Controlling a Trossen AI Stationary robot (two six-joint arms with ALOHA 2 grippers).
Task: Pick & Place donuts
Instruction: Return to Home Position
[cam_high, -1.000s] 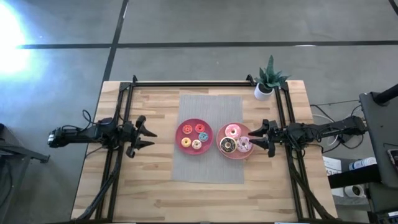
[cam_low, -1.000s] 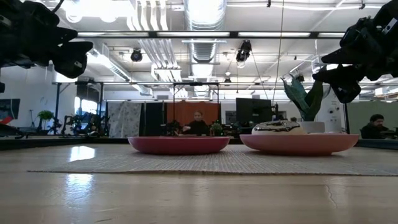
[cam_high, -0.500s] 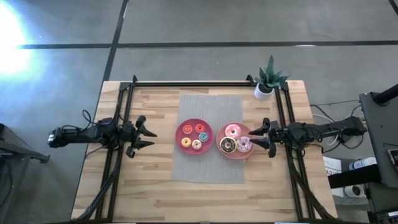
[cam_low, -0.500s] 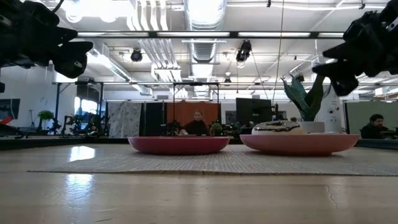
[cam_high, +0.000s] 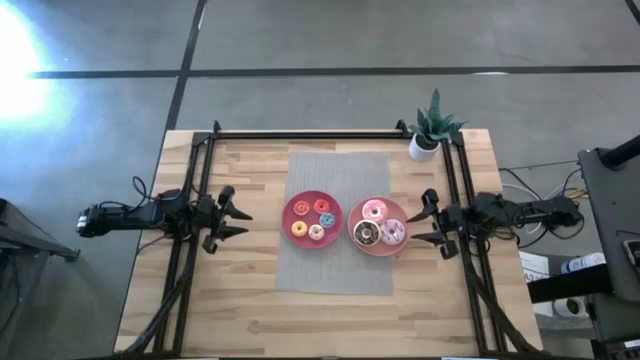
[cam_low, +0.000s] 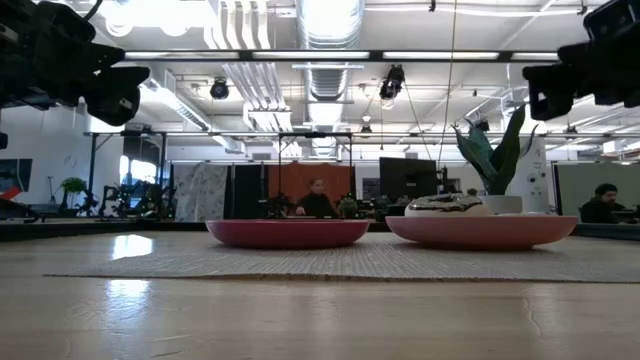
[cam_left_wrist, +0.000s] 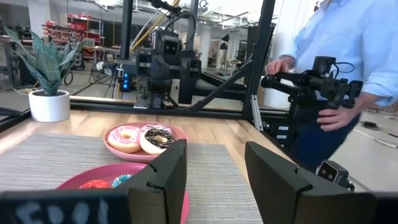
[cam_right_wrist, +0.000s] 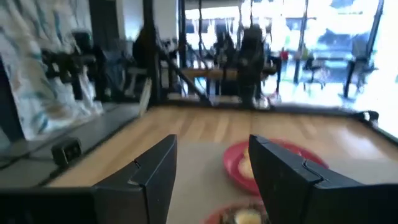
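On the grey mat two pink plates stand side by side. The left plate (cam_high: 288, 219) bears the tiny donuts: red-orange (cam_high: 300, 208), blue (cam_high: 323, 206), yellow (cam_high: 298, 229) and cream (cam_high: 317, 233). The right plate (cam_high: 378, 249) bears the pink donut (cam_high: 374, 210), the chocolate donut (cam_high: 366, 234) and the pale pink-white donut (cam_high: 392, 232). My left gripper (cam_high: 240, 221) hovers open, left of the mat. My right gripper (cam_high: 421, 226) hangs open just right of the right plate, raised above the table (cam_low: 558, 86). Neither holds anything.
A potted plant (cam_high: 428, 134) stands at the table's far right corner. The grey mat (cam_high: 335, 270) lies mid-table, and black frame rails (cam_high: 190, 200) run along both sides. A person (cam_left_wrist: 348, 68) stands beyond the table's front edge. Bare wood lies near the front edge.
My right gripper has drawn back from over the right plate toward the table's right edge and has risen. The donuts and plates have stayed where they were.
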